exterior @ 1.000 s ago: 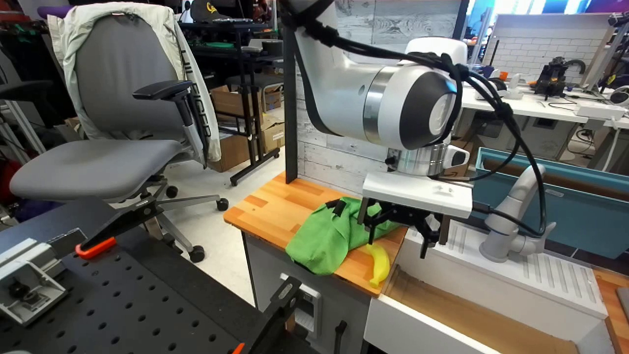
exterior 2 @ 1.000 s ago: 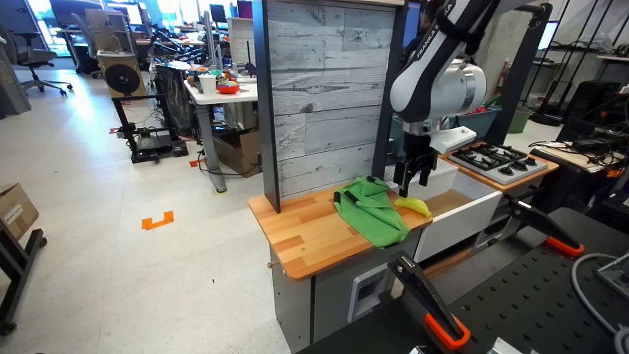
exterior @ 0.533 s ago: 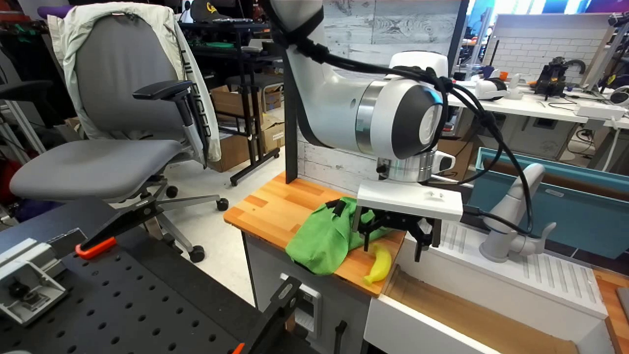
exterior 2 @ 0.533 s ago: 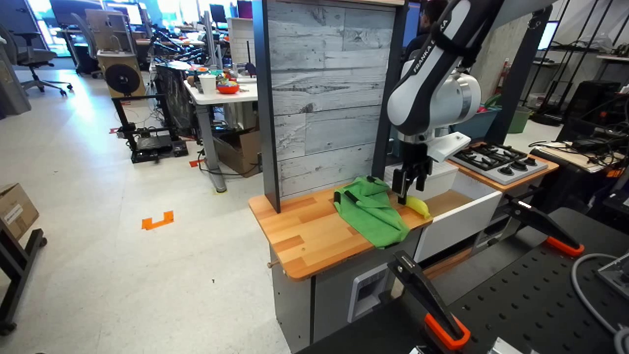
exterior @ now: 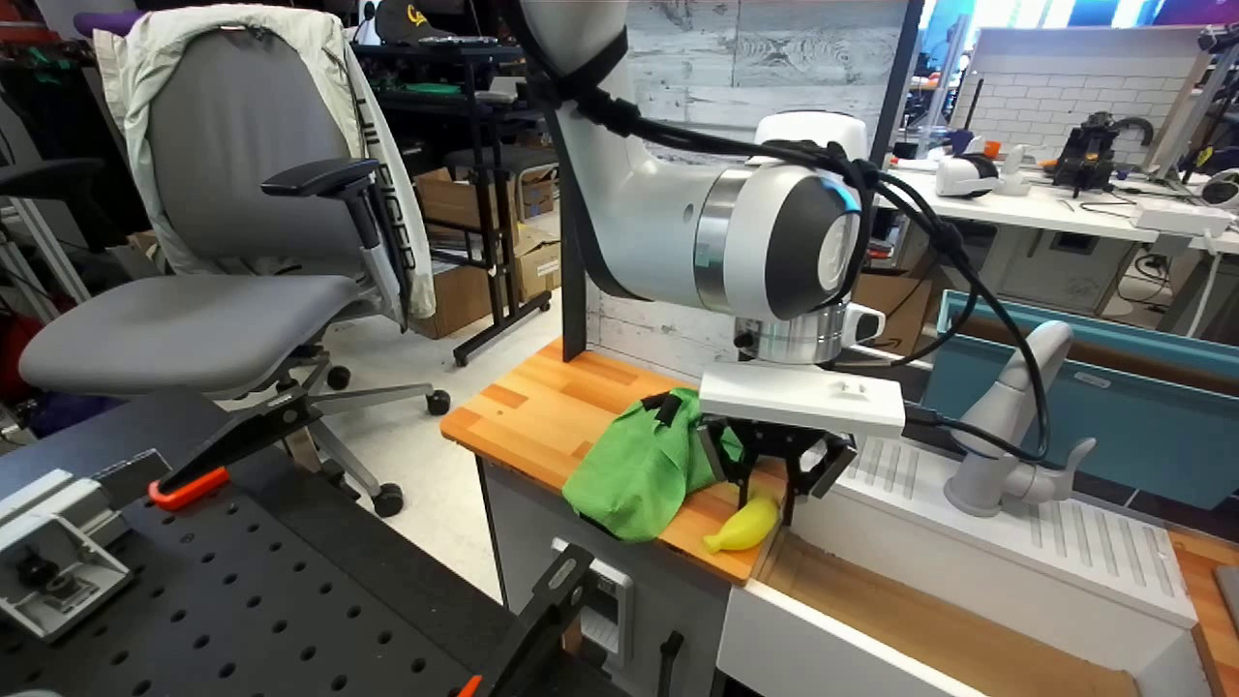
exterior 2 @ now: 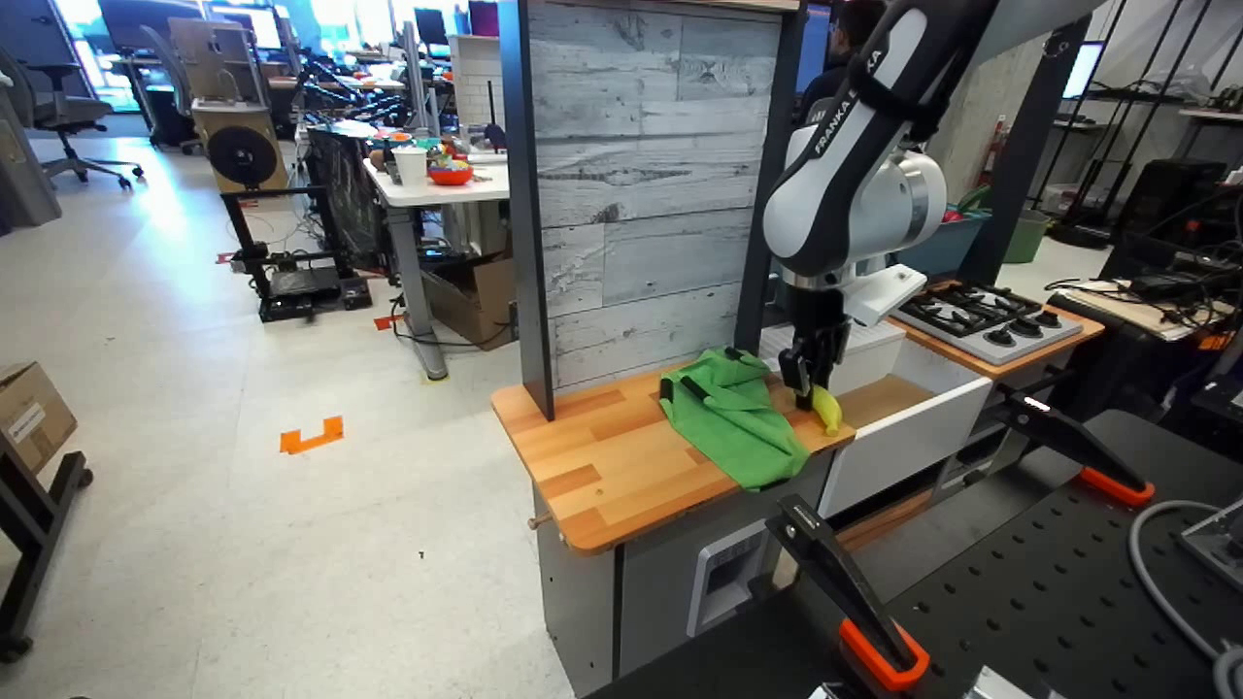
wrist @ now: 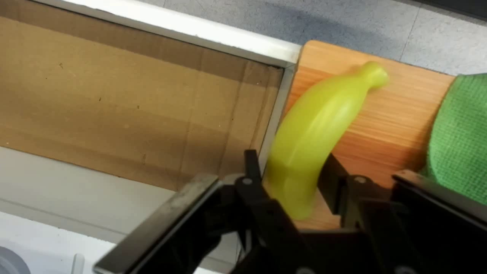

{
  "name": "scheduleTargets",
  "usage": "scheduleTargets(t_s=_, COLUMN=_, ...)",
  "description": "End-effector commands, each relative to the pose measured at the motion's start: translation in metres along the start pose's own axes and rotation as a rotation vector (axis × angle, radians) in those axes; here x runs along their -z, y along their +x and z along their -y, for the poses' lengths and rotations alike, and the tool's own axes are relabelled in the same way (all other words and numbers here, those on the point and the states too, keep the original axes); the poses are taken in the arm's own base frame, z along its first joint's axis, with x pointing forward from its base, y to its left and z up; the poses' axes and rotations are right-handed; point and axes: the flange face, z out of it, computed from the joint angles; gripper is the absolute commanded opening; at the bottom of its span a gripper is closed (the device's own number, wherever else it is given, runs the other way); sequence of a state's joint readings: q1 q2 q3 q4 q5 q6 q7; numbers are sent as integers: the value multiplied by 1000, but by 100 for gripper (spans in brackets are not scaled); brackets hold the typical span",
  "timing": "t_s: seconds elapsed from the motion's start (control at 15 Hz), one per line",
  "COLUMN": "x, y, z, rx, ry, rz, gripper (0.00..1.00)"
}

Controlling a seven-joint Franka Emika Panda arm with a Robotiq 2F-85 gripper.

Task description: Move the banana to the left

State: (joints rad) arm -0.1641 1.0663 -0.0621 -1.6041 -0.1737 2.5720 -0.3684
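The yellow banana [wrist: 319,125] lies at the corner of the wooden counter [wrist: 384,114], against the sink's edge. It also shows in both exterior views, the banana [exterior: 743,528] partly behind the black fingers. My gripper [wrist: 291,161] is low over the counter with its jaws around the banana's near end. The jaws are partly drawn in. In the wrist view the right-hand finger [wrist: 331,182] meets the banana's side, while a narrow gap shows between the banana and the left-hand finger [wrist: 251,161].
A green cloth [exterior 2: 733,427] covers part of the counter beside the banana. The white sink [exterior: 842,649] with a cardboard-lined bottom borders the counter's edge. A wood-patterned panel [exterior 2: 651,214] stands along the counter's back. Black clamps [exterior 2: 855,592] sit on the dark table in front.
My gripper has come down onto the banana, and its jaws have narrowed during the last half second. The banana has turned on the counter, swinging between the fingers.
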Motion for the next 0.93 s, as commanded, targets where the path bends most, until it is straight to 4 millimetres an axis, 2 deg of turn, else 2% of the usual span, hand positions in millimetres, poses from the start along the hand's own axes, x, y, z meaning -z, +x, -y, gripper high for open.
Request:
scheduleTargets(t_s=0.0, x=-1, y=6, z=-2, rx=5, ry=-23, rz=-8, gripper=12)
scheduleTargets(t_s=0.07, x=2, y=5, z=-2, rx=2, ry=-15, rz=-9, gripper=5)
scheduleTargets(t_s=0.27, x=20, y=6, z=0, rx=-8, ry=16, rz=-27, gripper=7)
scheduleTargets(t_s=0.53, x=58, y=7, z=10, rx=-6, ry=47, rz=-80, gripper=7)
scheduleTargets(t_s=0.6, x=80, y=9, z=16, rx=0, ry=56, rz=-109, gripper=7)
scheduleTargets(t_s=0.87, x=114, y=14, z=48, rx=16, ry=94, rz=-152, gripper=7)
